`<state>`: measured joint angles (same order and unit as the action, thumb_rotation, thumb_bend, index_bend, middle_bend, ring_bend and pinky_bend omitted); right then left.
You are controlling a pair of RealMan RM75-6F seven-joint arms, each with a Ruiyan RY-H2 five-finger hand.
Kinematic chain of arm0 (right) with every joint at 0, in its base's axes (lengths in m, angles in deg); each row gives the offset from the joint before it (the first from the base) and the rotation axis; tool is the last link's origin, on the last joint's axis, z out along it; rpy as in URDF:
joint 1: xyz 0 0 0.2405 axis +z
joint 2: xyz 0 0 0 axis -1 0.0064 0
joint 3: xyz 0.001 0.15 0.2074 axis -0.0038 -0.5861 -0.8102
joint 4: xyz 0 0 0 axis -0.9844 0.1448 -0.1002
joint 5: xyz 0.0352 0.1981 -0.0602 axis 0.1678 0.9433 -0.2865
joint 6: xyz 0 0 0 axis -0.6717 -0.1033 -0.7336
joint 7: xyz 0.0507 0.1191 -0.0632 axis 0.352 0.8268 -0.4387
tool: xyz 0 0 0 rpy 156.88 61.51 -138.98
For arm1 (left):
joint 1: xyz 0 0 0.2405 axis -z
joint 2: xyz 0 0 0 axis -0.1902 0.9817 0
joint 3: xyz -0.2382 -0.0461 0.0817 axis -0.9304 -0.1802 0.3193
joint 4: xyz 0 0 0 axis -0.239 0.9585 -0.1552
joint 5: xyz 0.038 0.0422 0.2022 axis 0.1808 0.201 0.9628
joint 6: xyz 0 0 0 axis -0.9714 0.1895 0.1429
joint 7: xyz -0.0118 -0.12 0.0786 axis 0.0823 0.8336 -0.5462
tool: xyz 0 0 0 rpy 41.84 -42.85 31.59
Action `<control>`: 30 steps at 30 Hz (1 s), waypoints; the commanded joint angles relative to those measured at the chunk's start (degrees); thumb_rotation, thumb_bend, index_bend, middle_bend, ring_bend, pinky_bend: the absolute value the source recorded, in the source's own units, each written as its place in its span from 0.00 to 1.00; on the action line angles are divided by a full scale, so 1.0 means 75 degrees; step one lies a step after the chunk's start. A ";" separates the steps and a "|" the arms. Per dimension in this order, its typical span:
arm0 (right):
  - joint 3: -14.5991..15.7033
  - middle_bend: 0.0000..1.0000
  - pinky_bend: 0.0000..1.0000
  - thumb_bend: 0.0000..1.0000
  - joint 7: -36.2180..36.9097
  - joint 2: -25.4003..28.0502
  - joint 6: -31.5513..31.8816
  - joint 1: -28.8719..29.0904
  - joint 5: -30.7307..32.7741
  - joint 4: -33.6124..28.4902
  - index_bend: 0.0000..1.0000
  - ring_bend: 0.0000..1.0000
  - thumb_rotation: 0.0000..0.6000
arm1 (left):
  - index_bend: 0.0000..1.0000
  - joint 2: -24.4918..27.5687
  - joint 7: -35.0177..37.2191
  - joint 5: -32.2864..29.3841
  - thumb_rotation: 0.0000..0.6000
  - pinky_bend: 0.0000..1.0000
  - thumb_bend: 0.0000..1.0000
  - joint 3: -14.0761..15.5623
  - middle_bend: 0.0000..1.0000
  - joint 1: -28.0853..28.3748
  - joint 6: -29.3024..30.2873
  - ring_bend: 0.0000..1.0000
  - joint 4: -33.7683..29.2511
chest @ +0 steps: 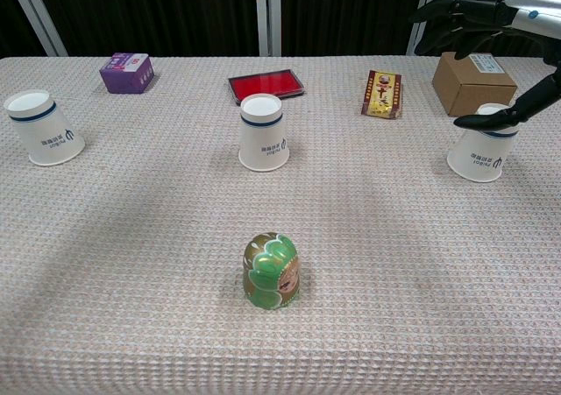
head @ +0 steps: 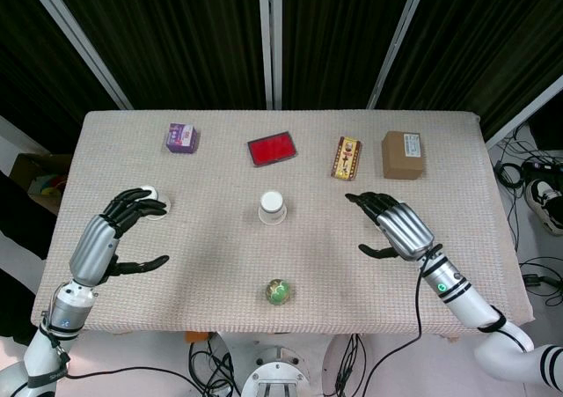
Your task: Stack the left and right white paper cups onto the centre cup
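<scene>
- The centre cup [chest: 264,132] is seen upside down in the middle of the table [chest: 131,264], apart from both hands.
- The left cup [chest: 44,127] is placed upside down near the left edge; in the head view the fingers of the left hand [head: 123,230] are spread over it, and nothing is gripped.
- The right cup [chest: 480,154] is found upside down under the right hand [chest: 491,27], whose fingers are apart, the thumb just above the cup.
- A green ornament [chest: 271,271] is placed in front of the centre cup.
- A purple box [chest: 127,72], a red case [chest: 266,85], a snack packet [chest: 383,94] and a cardboard box [chest: 473,82] are lined along the far side.
</scene>
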<state>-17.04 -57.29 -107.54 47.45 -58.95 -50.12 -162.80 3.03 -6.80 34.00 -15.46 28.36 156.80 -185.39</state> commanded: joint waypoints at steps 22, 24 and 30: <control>0.0470 0.22 0.26 0.15 -0.0177 0.1315 0.2187 -0.1481 0.0248 -0.0360 0.10 0.14 1.00 | 0.32 -0.0164 -0.2594 -0.2756 1.00 0.17 0.02 -0.0464 0.26 0.1031 -0.2676 0.17 0.1403; 0.0496 0.22 0.26 0.15 -0.0144 0.1450 0.2352 -0.1623 0.0260 -0.0382 0.10 0.14 1.00 | 0.28 -0.0147 -0.2991 -0.3290 1.00 0.17 0.02 -0.0544 0.24 0.1230 -0.3176 0.17 0.1536; 0.0569 0.22 0.26 0.15 -0.0148 0.1620 0.2585 -0.1875 0.0241 -0.0440 0.10 0.14 1.00 | 0.25 -0.0358 -0.3488 -0.4332 1.00 0.18 0.06 -0.0769 0.21 0.1738 -0.4068 0.17 0.1865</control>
<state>-12.84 -58.45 -95.45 66.78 -72.93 -48.28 -166.06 1.07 -31.09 4.00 -20.35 39.48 128.83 -172.85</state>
